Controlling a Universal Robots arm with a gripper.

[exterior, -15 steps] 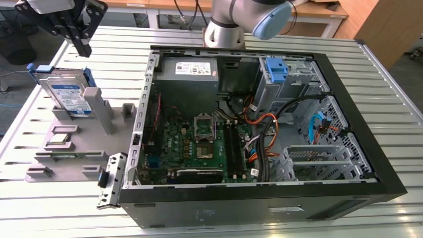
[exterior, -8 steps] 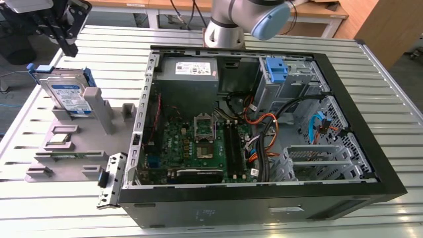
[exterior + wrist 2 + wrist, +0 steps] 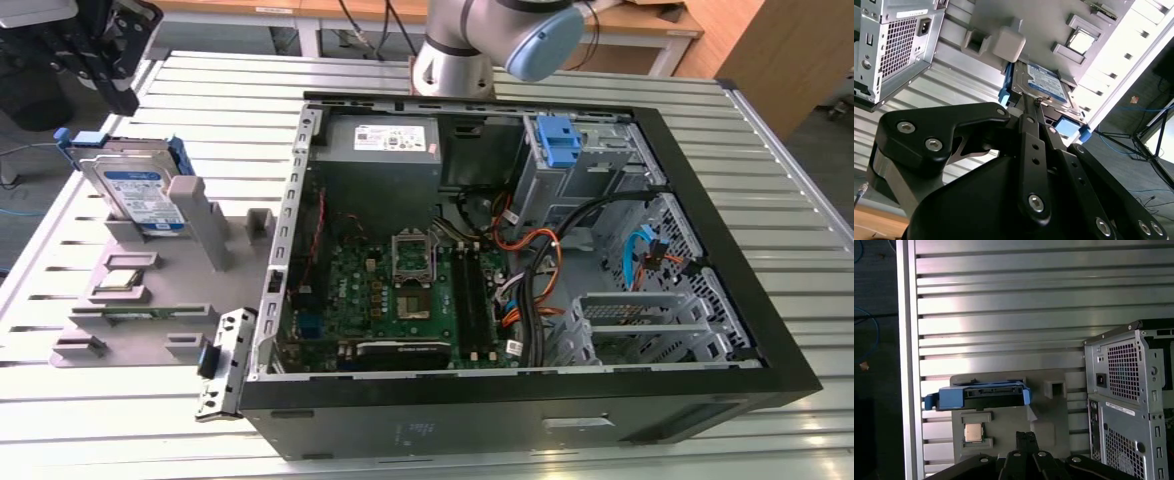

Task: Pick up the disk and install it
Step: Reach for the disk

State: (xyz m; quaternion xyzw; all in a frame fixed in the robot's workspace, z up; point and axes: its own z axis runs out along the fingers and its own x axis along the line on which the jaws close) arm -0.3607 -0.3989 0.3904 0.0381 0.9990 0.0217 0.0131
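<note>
Where the disk [image 3: 140, 195] stands on edge and leaning back in a slot of the grey holder [image 3: 160, 300], its white-and-blue label is turned toward the exterior camera, and its blue carrier is seen framing it along both sides. In the first wrist view the disk [image 3: 986, 394] is seen edge-on from above, and in the second wrist view its label face [image 3: 1046, 85] is seen beyond the fingertips. The pincer [image 3: 123, 100] is held above the disk at the exterior view's upper left, clear of it; in both wrist views its fingers [image 3: 1026, 436] are seen drawn together with nothing between them, their tips [image 3: 1031, 102] pointed at the carrier's upper edge. A small square chip [image 3: 120, 280] is seated in a recess of the same holder, nearer the camera than the disk. The holder is set on the slatted metal bench [image 3: 107, 430], just beside the case on the exterior view's left. Inside the case, a blue bracket [image 3: 558, 140] is fixed atop the grey drive cage, at the far end beside the power supply [image 3: 380, 140], near the arm's base [image 3: 454, 60].
</note>
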